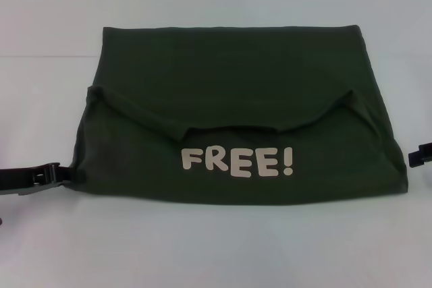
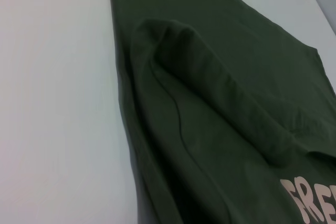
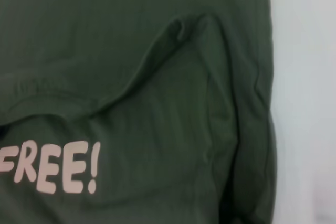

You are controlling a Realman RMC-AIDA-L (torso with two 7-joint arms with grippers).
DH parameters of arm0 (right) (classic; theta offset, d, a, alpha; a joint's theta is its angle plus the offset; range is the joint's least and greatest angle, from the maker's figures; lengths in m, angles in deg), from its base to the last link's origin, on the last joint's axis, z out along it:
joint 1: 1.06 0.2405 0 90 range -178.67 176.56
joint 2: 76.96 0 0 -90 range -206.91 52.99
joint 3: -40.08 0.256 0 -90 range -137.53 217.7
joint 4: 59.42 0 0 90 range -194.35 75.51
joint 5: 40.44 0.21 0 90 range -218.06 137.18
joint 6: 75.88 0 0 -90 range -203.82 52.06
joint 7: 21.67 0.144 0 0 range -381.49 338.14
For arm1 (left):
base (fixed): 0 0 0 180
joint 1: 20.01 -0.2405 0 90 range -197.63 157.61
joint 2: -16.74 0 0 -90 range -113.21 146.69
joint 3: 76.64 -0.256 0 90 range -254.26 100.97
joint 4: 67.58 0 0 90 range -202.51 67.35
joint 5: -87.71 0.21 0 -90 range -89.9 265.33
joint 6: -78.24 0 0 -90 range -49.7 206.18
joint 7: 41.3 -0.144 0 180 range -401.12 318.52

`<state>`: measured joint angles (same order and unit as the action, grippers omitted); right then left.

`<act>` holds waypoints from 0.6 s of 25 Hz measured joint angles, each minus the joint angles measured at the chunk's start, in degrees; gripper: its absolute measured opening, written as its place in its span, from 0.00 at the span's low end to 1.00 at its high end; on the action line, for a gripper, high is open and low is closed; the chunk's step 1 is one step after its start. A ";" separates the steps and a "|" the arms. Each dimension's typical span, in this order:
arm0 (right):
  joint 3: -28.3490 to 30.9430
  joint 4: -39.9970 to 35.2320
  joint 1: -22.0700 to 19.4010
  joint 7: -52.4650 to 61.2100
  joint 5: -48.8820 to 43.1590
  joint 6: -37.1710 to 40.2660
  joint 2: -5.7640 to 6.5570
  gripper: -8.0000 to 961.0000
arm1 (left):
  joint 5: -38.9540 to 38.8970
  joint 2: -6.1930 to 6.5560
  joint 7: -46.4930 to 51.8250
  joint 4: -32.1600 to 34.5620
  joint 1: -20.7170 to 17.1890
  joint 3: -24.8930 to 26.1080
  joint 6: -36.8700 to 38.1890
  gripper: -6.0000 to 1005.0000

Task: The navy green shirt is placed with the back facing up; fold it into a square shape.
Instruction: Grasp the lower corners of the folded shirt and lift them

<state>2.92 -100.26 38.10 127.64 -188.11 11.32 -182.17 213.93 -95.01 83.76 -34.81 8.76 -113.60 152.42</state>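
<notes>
Right, near edge first: I'm looking at the navy green shirt (image 1: 236,112) lying flat on the white table (image 1: 216,247), roughly centred in my head view and already folded into a wide block. Nearest me is the folded-up front panel, and its cream "FREE!" lettering (image 1: 237,161) reads the right way up, sitting just near of the panel's upper edge.

At the shirt's near-left corner I've got the left gripper (image 1: 62,174), low over the table, its black tip right at the cloth's edge; whether it's pinching fabric or just touching I cannot tell, and I cannot tell how its fingers stand. Over on the right, the right gripper (image 1: 413,156) only pokes into view at the frame edge, just beside the shirt's right side, and again I cannot tell its state.

Moving farther in, the front panel's upper edge runs across the middle as a shallow curve with raised corners at left and right. My left wrist view shows that left corner as a soft rolled ridge of fabric (image 2: 220,87), with bare table beside it. My right wrist view shows the matching right corner puckered into a peak (image 3: 194,30), lettering below it.

Farthest away, the plain olive layer runs to a straight far edge, with the far-right corner slightly peaked
</notes>
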 joint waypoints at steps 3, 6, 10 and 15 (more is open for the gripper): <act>-0.01 0.27 0.38 -0.09 0.09 -0.42 -0.46 0.92 | -0.12 -0.09 0.00 0.00 -0.02 0.00 -0.05 0.04; -0.08 0.28 0.88 -0.42 0.02 -0.84 -1.66 0.92 | -0.21 -0.12 0.00 -0.05 0.00 -0.01 -0.14 0.04; -0.82 0.34 1.24 -0.49 -0.25 -2.93 -3.26 0.92 | -0.20 -0.19 0.00 -0.11 0.11 -0.04 -0.35 0.04; -2.03 0.86 1.59 -0.51 -0.25 -5.10 -4.65 0.92 | -0.24 -0.23 0.00 -0.17 0.14 -0.05 -0.38 0.04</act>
<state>0.89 -99.39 39.69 127.13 -188.36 6.23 -186.82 213.69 -95.24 83.76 -34.98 8.90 -113.65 152.05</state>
